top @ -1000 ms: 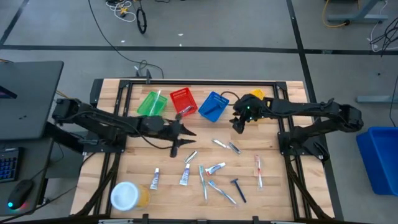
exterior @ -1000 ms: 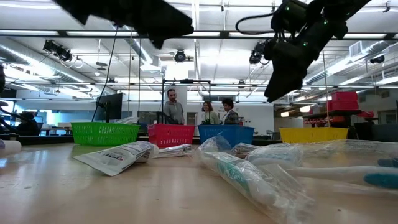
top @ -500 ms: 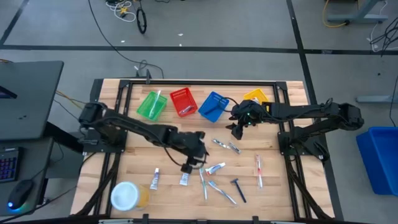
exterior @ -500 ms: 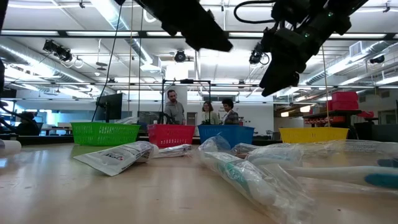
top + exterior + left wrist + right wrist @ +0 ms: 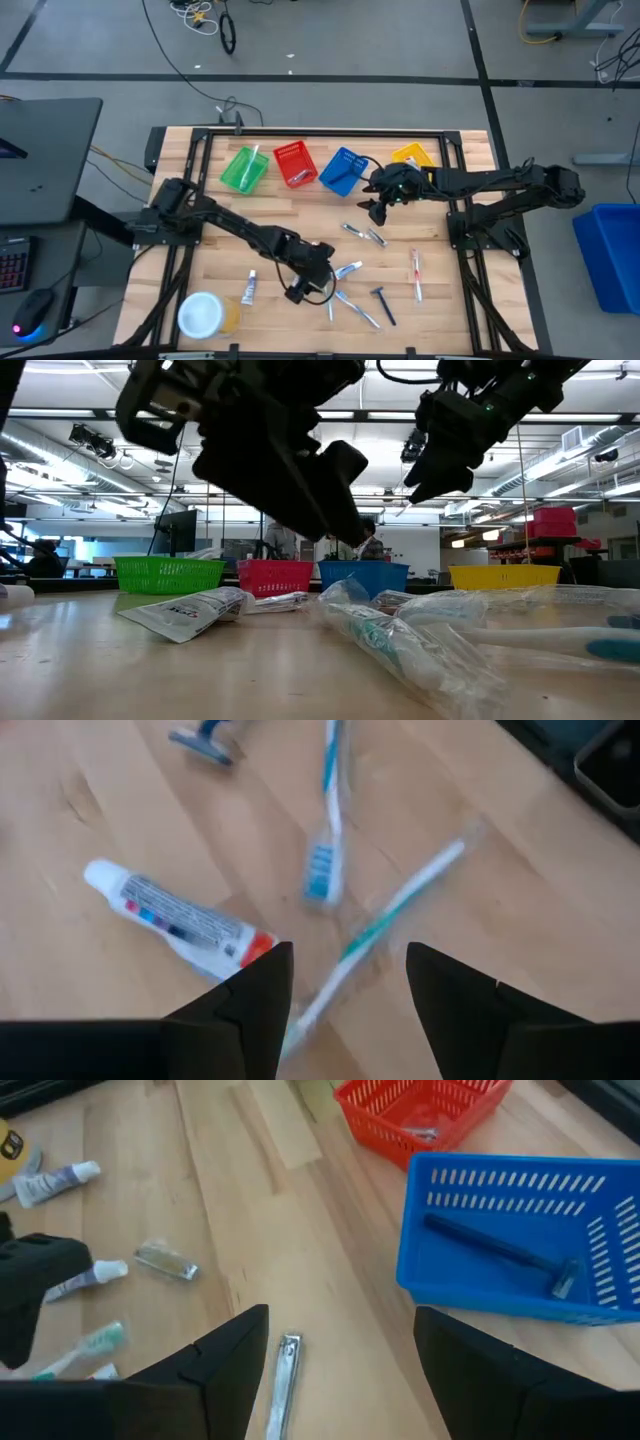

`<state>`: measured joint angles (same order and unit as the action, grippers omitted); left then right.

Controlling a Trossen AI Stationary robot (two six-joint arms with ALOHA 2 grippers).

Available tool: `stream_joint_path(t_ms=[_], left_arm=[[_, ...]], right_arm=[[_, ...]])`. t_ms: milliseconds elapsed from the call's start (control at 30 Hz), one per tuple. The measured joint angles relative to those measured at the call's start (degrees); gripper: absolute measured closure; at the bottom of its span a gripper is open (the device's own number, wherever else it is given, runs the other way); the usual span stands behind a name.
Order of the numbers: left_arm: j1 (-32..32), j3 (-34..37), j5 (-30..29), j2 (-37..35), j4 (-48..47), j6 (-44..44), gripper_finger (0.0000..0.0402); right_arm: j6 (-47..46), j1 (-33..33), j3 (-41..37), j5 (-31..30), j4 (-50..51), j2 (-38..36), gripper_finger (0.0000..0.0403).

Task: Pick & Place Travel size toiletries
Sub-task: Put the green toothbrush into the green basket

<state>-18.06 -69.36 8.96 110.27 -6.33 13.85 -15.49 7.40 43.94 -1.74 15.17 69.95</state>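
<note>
The toiletries lie loose on the wooden table's near middle: a white tube (image 5: pixel 250 288), a second tube (image 5: pixel 347 270), wrapped toothbrushes (image 5: pixel 355 305), a dark razor (image 5: pixel 383 303) and a red toothbrush (image 5: pixel 416 275). My left gripper (image 5: pixel 298 288) is open low over them. In the left wrist view its fingers (image 5: pixel 345 985) stand on either side of a green-and-white toothbrush (image 5: pixel 385 915), next to a white tube (image 5: pixel 175 915). My right gripper (image 5: pixel 378 208) is open and empty near the blue basket (image 5: pixel 343 170), over a nail clipper (image 5: pixel 283 1380).
A green basket (image 5: pixel 243 167), a red basket (image 5: pixel 295 163), the blue basket and a yellow basket (image 5: pixel 412 155) stand in a row at the far side. The blue basket holds a razor (image 5: pixel 500 1255). A white-lidded yellow jar (image 5: pixel 205 313) stands near left. People stand behind the table.
My left gripper has swung from just in front of the baskets toward the table's near edge and somewhat right, and has come down over the toothbrushes and tubes. My right gripper has drifted a little toward the table's left. The toiletries lie where they were.
</note>
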Motion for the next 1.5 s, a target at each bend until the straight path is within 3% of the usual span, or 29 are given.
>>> stream_joint_path(t_ms=[200,533,833,1100,1267,1500], left_arm=[[0.28,-0.68,0.28,2.47,2.37,4.77,0.0202],[0.39,-2.54,1.51,9.57,2.17,5.01,0.0205],[0.31,-2.54,1.37,9.93,0.62,3.95,0.0299],[0.30,-1.97,-0.14,5.92,-3.51,1.79,0.0370],[0.26,-2.14,-3.79,0.44,-7.47,0.10,0.0369],[0.71,-2.21,-13.89,-8.85,-15.12,-2.39,0.0370]], right_arm=[[-0.13,0.00,0.00,-0.11,-1.25,0.00,0.0152],[-0.13,0.00,0.00,0.33,-1.09,0.00,0.0149],[-0.13,0.00,0.00,0.33,-0.96,0.00,0.0149],[-0.13,0.00,0.00,0.35,-0.89,0.00,0.0162],[-0.13,0.00,0.00,0.35,-0.89,0.00,0.0158],[-0.13,0.00,0.00,0.37,-0.86,0.00,0.0146]])
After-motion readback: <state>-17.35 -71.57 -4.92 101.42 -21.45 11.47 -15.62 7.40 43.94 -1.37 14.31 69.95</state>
